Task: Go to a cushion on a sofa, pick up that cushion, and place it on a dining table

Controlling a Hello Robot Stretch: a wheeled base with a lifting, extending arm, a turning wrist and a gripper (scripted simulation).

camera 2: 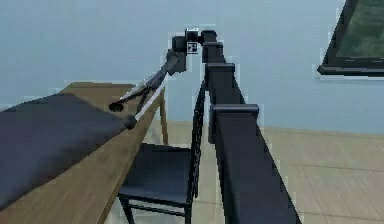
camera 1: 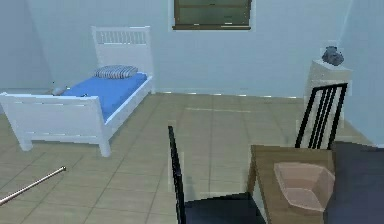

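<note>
One white bed [camera 1: 75, 105] stands across tiled floor [camera 1: 215, 125] from the dining table [camera 1: 264, 165].

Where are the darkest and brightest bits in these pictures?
Forward view: the white bed frame looks brightest, with shadow on the floor beneath; the window is dark. Arm side view: the arm stands dark against the pale wall.

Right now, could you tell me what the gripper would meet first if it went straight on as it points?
Most likely the dark grey cushion-like slab on the wooden table, just ahead of the gripper; depth is unclear.
</note>
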